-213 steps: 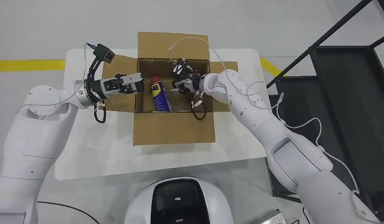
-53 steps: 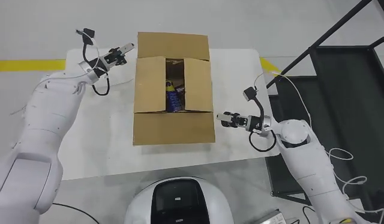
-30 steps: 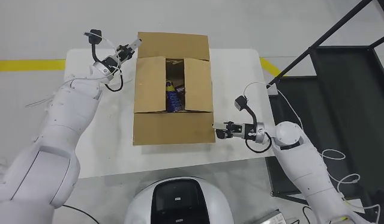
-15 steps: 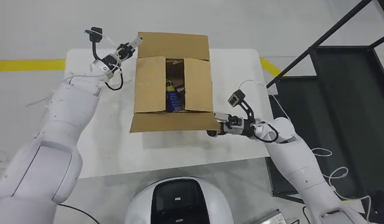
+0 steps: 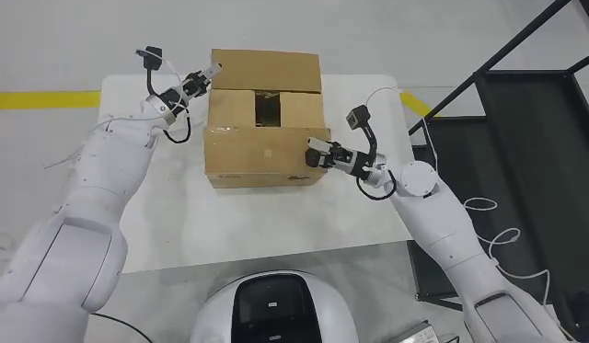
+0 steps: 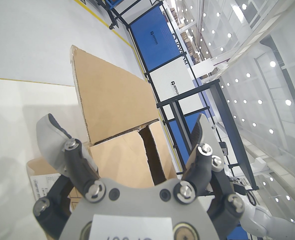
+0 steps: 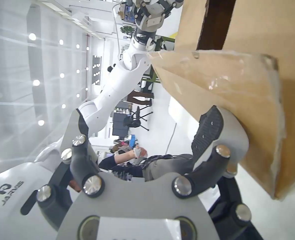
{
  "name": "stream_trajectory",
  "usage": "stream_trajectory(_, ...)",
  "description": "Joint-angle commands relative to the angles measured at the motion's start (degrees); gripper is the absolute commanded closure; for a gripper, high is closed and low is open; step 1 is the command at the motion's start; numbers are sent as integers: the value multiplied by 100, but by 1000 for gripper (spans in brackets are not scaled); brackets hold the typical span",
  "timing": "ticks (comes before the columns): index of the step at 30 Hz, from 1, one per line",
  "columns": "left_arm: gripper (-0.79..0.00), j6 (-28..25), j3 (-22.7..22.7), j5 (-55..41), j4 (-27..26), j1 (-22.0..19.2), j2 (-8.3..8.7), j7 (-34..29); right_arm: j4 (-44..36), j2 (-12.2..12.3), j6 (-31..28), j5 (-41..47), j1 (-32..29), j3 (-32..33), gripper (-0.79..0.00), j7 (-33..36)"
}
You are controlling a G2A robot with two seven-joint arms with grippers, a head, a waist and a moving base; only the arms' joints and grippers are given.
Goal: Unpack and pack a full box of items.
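The cardboard box stands mid-table with both side flaps folded in and a dark gap between them. Its far flap is still spread open. The near flap is raised over the opening. My right gripper is open at that flap's right edge, one finger pressed against the flap. My left gripper hovers open by the box's far-left corner, nothing between its fingers; the far flap and a side flap lie just beyond it. The box's contents are hidden.
The white table has bare room in front of and left of the box. A dark metal rack stands close on the right. A yellow floor line runs behind the table.
My right gripper rose from inside the box to its front right, lifting the near flap up over the opening; the spray can inside is now covered. The left gripper moved to the box's far-left corner.
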Motion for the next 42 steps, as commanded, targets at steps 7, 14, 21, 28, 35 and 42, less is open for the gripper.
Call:
stream_trajectory(7, -785, 111, -55, -6, 32, 17, -38, -58, -344, 8, -36, -1226, -99, -91, -785, -579)
stream_trajectory(14, -785, 121, -82, 28, 8, 31, -88, -31, -624, 47, -11, -1452, -256, 31, -785, -647)
stream_trajectory(21, -785, -270, -256, -397, -1, 74, -123, -564, -684, 78, -10, -1487, -359, 138, -785, -620)
stream_trajectory(28, -785, -499, -419, -776, -13, 183, -85, -1406, -728, 117, -53, -1581, -418, 291, -785, -602)
stream_trajectory(35, -785, -544, -592, -1183, -120, 309, -11, -2330, -810, 174, -84, -1666, -487, 514, -785, -525)
stream_trajectory(42, -785, -652, -748, -1183, -84, 215, 143, -2306, -850, 217, -80, -1699, -520, 665, -785, -445)
